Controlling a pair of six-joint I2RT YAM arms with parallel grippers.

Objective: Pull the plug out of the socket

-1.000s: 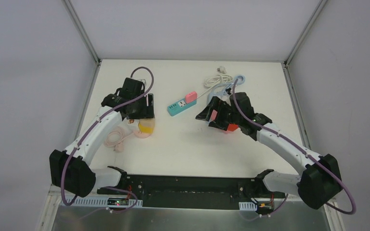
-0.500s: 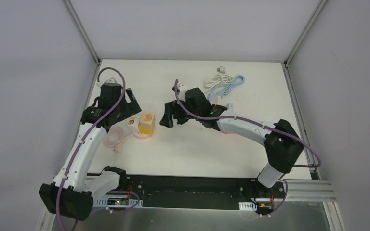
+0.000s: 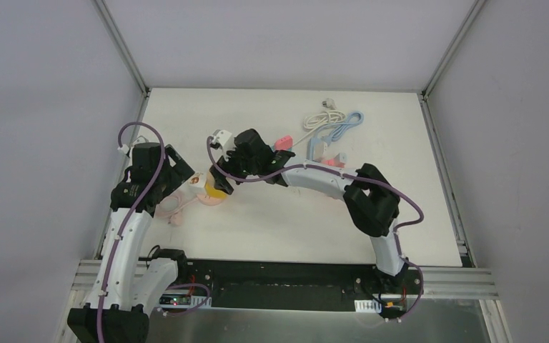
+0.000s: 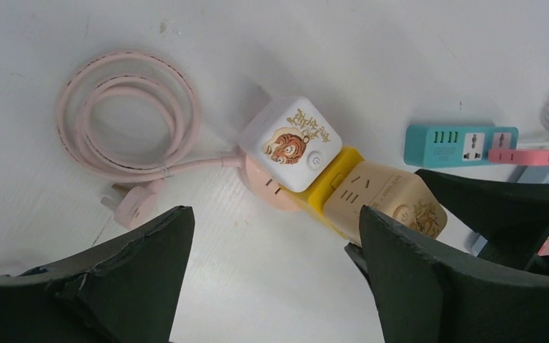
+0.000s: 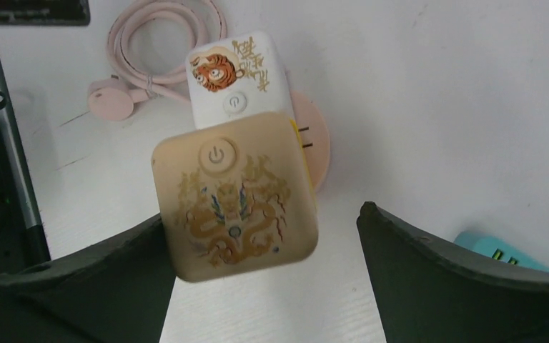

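Observation:
A beige dragon-print cube plug [image 5: 232, 196] on a yellow part [image 4: 329, 187] sits joined to the white tiger-print cube socket [image 4: 293, 143], which rests on a pink round base [image 5: 313, 143]. My right gripper [image 5: 261, 214] is open and straddles the beige cube [image 3: 218, 184]. Its left finger [image 5: 114, 271] is close beside the cube and its right finger [image 5: 436, 271] stands well apart. My left gripper [image 4: 275, 214] is open over the table just left of the stack, its right finger [image 4: 429, 271] well clear of the beige cube [image 4: 386, 204]. In the top view the left gripper [image 3: 184, 174] is left of the stack, the right gripper [image 3: 225, 183] over it.
A coiled pink cable [image 4: 125, 114] with its pink wall plug [image 4: 132, 207] lies left of the socket. A teal power strip [image 4: 461, 143] with a pink plug [image 4: 525, 156] lies to the right, under my right arm. White and blue cables [image 3: 332, 121] lie at the back.
My right arm swung left across the table and now sits over the cube stack. My left arm drew back to the left and its gripper opened, off the stack.

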